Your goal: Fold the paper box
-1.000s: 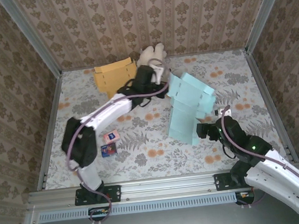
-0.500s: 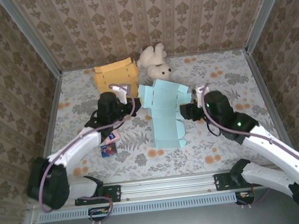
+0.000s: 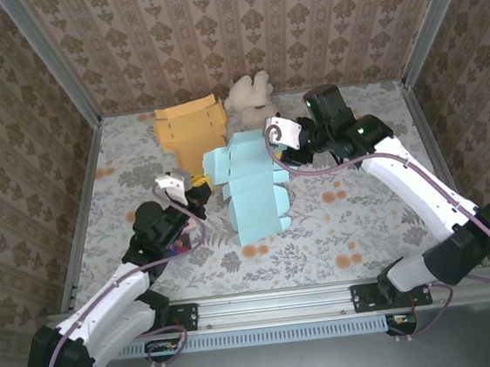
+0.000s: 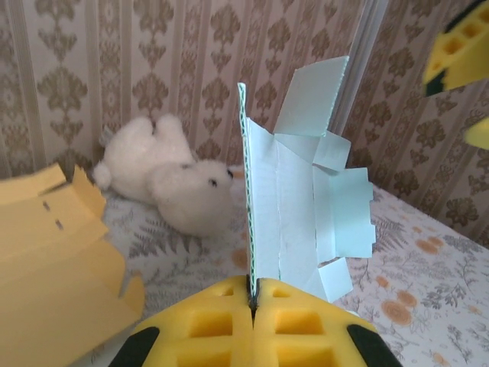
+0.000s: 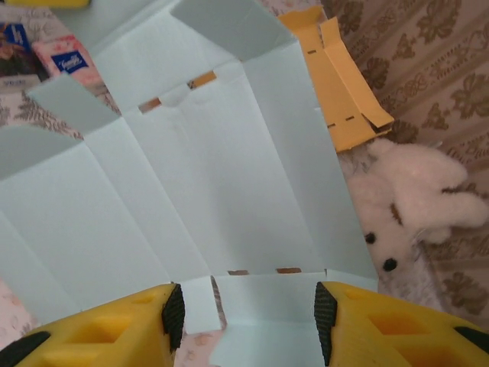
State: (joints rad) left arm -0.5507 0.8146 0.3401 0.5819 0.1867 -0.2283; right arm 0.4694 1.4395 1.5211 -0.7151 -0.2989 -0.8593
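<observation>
The paper box [image 3: 251,196] is a light blue unfolded sheet with creases and flaps, near the table's middle. My left gripper [image 3: 197,187] is at its left edge. In the left wrist view the yellow fingers [image 4: 206,325] are shut on the sheet's edge, and the paper box [image 4: 298,206] rises edge-on above them. My right gripper [image 3: 280,140] is at the sheet's far right corner. In the right wrist view its jaws [image 5: 244,317] stand apart astride an end flap of the paper box [image 5: 214,176], with a pad [image 5: 174,313] next to a small tab.
A flattened yellow cardboard box [image 3: 188,126] lies at the back left. A white plush toy [image 3: 248,91] rests against the back wall. Small packets [image 5: 65,57] lie left of the sheet. Patterned walls close in three sides.
The left arm has drawn back from the far middle toward the near left, bringing the blue sheet leftward. The right arm has swung from the near right to the sheet's far end, its jaws narrowing.
</observation>
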